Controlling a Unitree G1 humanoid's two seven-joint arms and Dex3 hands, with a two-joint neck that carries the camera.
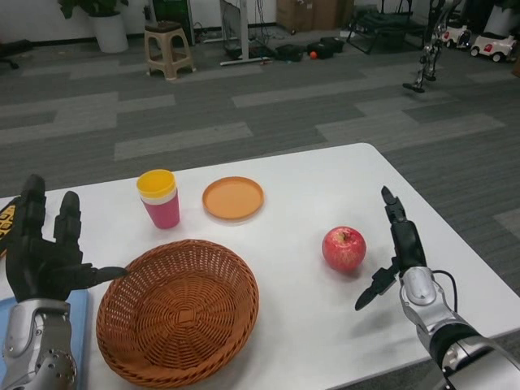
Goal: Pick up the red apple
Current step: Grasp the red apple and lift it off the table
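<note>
Wicker basket [177,310] nearest me, front-left on white tabletop [325,187]. My left robot hand [45,252] raised beside basket's left rim, fingers spread wide, holding nothing. My right robot hand [396,252] at right, fingers extended and apart, empty, just right of red apple [344,248], not touching it. Apple sits on tabletop, right of basket. Behind basket: pink cup with yellow top [159,197], orange plate [233,197] beside it.
</note>
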